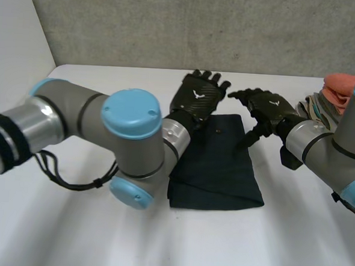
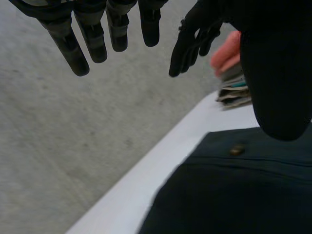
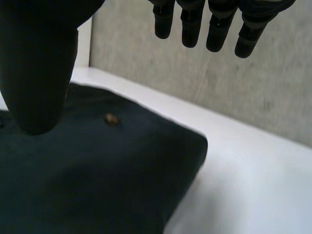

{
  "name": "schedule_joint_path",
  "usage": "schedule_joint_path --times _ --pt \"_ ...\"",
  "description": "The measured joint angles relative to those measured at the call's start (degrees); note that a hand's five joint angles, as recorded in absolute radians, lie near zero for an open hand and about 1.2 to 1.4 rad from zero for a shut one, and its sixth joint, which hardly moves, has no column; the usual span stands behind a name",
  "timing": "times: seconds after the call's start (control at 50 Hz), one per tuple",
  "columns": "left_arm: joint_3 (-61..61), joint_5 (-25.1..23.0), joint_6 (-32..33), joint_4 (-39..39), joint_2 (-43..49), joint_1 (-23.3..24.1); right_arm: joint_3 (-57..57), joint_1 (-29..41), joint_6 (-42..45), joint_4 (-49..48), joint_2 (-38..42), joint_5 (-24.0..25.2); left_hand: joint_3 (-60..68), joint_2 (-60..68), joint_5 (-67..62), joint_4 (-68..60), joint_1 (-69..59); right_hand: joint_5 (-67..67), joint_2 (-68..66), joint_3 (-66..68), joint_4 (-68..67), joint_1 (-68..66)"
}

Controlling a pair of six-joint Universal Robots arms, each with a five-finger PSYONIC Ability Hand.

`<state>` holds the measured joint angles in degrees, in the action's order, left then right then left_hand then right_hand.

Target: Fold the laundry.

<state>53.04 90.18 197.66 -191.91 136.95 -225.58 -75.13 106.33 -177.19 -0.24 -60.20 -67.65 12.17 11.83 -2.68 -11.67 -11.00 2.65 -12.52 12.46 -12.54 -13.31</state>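
A dark navy cloth [image 1: 214, 165] lies folded into a rectangle in the middle of the white table [image 1: 69, 223]; a small brown button [image 3: 111, 118] shows on its top layer. My left hand [image 1: 198, 97] hovers over the cloth's far left edge with its fingers [image 2: 92, 34] straight and nothing in them. My right hand [image 1: 266, 108] hangs above the cloth's far right corner, its fingers [image 3: 219, 24] straight and apart from the thumb, holding nothing. In the left wrist view the right hand [image 2: 192, 39] sits just beyond my left fingertips, above the cloth [image 2: 243, 195].
A stack of folded laundry [image 1: 327, 100] with an orange piece on top stands at the table's far right, also seen as the stack [image 2: 234, 87] in the left wrist view. A grey wall [image 1: 202, 26] rises behind the table's far edge.
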Motion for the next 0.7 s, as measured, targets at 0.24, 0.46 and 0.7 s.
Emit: schedule_joint_path --times 0.24,0.46,0.7 --pt "-5.66 7.58 2.6 12.52 6.69 0.54 4.92 -0.52 4.81 5.03 8.36 0.26 0.0 0.0 0.0 0.0 -0.04 0.0 0.0 0.0 0.0 0.0" --pt "-1.53 13.96 9.08 17.39 7.28 1.11 7.36 -0.17 16.14 6.29 14.69 -4.47 0.0 0.0 0.0 0.0 0.12 0.0 1.7 0.0 0.0 1.25" --pt "-0.95 15.52 11.15 17.47 3.6 0.92 7.3 0.96 24.42 5.95 12.44 -9.14 0.0 -1.23 0.0 0.0 0.97 -0.2 3.42 0.0 0.0 4.17"
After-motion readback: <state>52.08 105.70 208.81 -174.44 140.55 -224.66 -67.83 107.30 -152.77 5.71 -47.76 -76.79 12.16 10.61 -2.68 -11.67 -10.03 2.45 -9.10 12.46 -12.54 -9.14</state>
